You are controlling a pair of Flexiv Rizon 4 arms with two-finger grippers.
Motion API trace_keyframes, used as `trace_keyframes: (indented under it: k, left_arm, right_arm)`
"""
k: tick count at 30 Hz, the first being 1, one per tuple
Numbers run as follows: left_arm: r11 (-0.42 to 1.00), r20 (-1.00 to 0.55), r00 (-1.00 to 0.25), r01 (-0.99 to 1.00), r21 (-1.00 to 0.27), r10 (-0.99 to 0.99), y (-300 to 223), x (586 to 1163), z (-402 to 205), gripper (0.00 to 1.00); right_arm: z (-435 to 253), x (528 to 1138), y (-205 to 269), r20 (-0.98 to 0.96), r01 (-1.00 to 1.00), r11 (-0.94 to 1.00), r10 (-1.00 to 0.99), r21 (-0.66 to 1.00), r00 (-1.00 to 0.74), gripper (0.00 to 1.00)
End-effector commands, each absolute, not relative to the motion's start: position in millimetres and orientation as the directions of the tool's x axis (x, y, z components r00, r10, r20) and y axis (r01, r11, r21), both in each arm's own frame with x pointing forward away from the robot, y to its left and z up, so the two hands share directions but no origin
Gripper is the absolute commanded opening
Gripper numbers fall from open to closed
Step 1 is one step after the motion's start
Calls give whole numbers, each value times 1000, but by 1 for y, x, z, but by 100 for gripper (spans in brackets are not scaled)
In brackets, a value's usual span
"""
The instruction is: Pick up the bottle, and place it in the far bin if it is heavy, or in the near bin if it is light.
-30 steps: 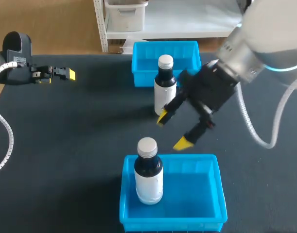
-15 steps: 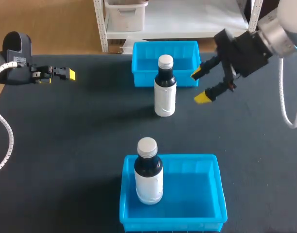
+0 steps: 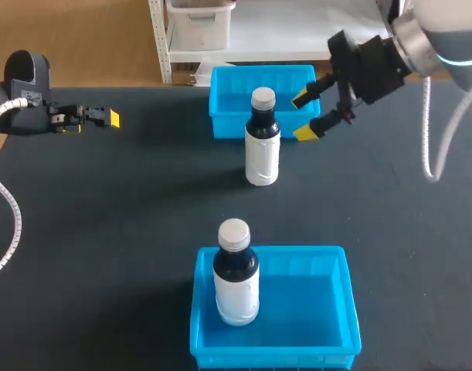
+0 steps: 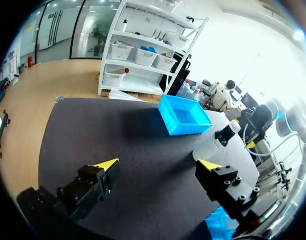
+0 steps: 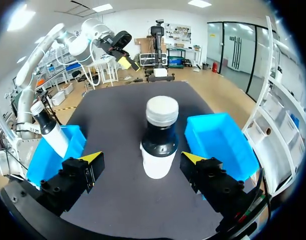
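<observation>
Dark table (image 3: 127,216) under everything. Two blue bins on it: far bin (image 3: 228,124) at the back edge, near bin (image 3: 348,309) at the front edge, well apart. Right arm (image 3: 425,35) in from the back right corner, wrist to the right of the far bin. Left arm (image 3: 23,85) at the table's far left, well away from bins and bottles. Task bottle (image 3: 262,147) has a white cap, dark neck and white label; upright on the table just in front of the far bin, in neither bin. Second bottle (image 3: 236,282), same kind, upright in the left part of the near bin. Right jaws released and spread wide, yellow tips just right of the task bottle's cap and neck, not touching it; from the right wrist, the bottle stands ahead of the gap, clear of both fingers. Left jaws released too, wide apart, nothing between them.
</observation>
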State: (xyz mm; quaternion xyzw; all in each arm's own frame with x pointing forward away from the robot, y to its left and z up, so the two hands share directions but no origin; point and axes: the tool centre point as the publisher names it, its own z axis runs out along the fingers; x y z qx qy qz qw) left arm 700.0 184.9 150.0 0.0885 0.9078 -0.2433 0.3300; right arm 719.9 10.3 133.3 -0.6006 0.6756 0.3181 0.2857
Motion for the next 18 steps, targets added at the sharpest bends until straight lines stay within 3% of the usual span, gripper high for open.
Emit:
trace_keyframes:
  k: [1, 18]
  left_arm:
    - [866, -642, -767, 321, -383, 0, 185, 700, 150, 100]
    - [866, -642, -767, 321, -383, 0, 185, 700, 150, 100]
  right_arm:
    - [126, 746, 22, -777, -992, 48, -618, 114, -119, 100]
    - [123, 746, 63, -804, -991, 42, -582, 125, -126, 100]
